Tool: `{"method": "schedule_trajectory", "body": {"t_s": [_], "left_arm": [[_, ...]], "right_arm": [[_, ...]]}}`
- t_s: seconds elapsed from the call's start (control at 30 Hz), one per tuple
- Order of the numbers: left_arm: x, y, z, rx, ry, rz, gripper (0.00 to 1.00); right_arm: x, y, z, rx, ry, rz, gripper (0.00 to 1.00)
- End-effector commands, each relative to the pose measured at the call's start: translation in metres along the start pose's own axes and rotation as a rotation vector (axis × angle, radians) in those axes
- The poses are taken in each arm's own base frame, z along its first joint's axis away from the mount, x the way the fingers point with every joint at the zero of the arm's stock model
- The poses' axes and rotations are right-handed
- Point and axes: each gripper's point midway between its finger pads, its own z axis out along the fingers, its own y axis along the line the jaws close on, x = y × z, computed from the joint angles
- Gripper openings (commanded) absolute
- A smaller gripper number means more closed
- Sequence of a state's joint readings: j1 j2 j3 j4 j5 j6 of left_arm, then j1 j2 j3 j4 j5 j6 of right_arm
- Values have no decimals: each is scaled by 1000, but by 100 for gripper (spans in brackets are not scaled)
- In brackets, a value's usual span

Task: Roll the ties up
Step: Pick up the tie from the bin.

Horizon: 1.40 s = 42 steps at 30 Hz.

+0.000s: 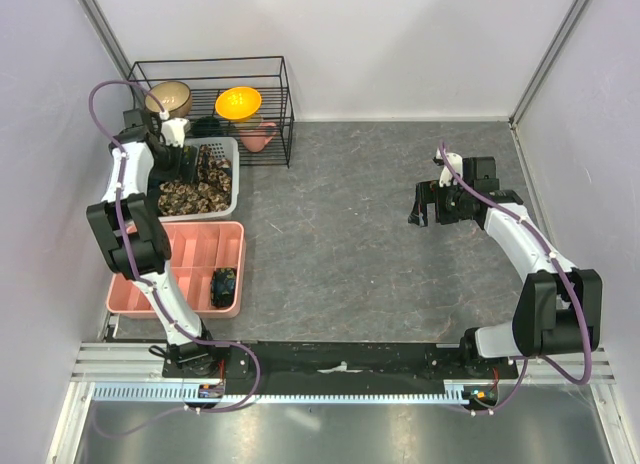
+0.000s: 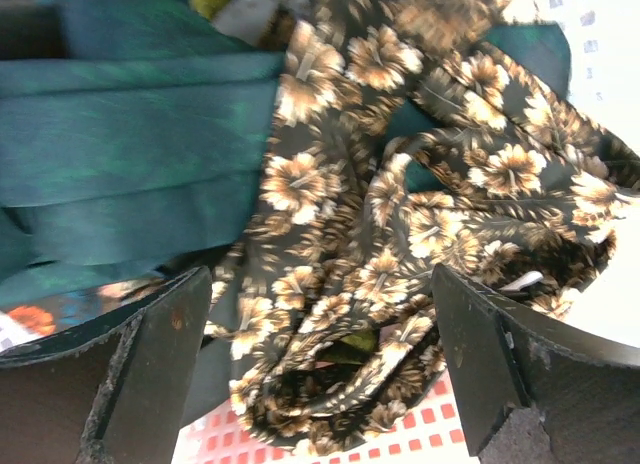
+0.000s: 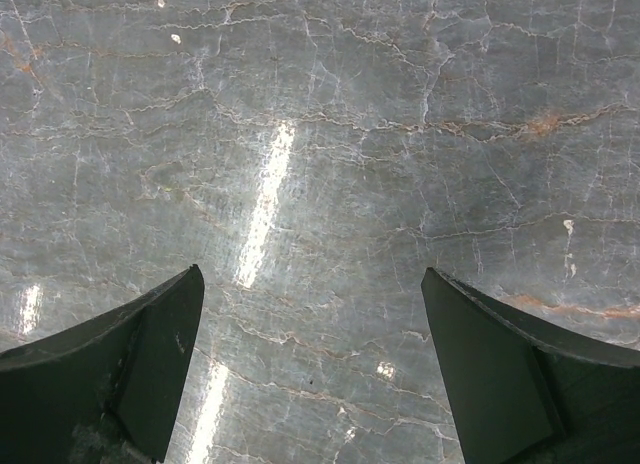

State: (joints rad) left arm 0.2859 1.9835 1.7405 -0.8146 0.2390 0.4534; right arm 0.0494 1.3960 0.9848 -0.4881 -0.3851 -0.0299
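The teal tie (image 2: 130,144) is smooth woven cloth with a satin sheen, the brown floral tie (image 2: 420,214) a crumpled printed fabric with a fainter lustre, the basket (image 1: 236,174) white perforated plastic, the tray (image 1: 195,249) matt pink plastic, and the worktop (image 3: 320,134) a grey veined stone-look surface, polished and streaked with glossy reflections.

No text, label, brand or number can be read in any view. Brown floral tie (image 2: 400,244), centre of the left wrist view: printed pattern only, no lettering. Pale scrap (image 2: 522,281) among its folds at lower right is too small and blurred to read.
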Motion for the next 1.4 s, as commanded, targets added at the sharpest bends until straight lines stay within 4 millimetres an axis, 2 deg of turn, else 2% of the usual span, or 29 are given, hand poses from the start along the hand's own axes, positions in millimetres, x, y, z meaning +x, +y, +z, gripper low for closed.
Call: {"method": "schedule_trajectory", "body": {"t_s": [0.0,0.23,0.57,0.9,1.03,1.17,1.2,1.3,1.33,1.37], "left_arm": [[5,-20,-3,100,-25,36,96],[13,-35,-4,162,-21,25,89],[1,-53,-21,227,-75,39,86],[26,-75,-3,305,5,47,90],[34,-87,-3,331,12,76,88],[39,-87,2,332,21,85,85],[39,-87,4,330,23,87,83],[39,-85,10,319,27,78,68],[37,-84,9,318,23,79,54],[34,-85,8,322,11,80,47]], "right_arm": [[-18,2,-2,-9,-36,-24,98],[-18,1,2,-11,-26,-16,98],[-17,0,2,-11,-25,-17,98],[-16,-1,1,-5,-22,-22,98],[-16,-1,2,-6,-22,-21,98],[-15,-1,5,-9,-13,-18,98],[-15,-2,5,-8,-13,-15,98],[-15,-2,6,-10,-11,-15,98],[-15,-2,7,-10,-8,-14,98],[-15,-2,7,-11,-6,-12,98]]}}
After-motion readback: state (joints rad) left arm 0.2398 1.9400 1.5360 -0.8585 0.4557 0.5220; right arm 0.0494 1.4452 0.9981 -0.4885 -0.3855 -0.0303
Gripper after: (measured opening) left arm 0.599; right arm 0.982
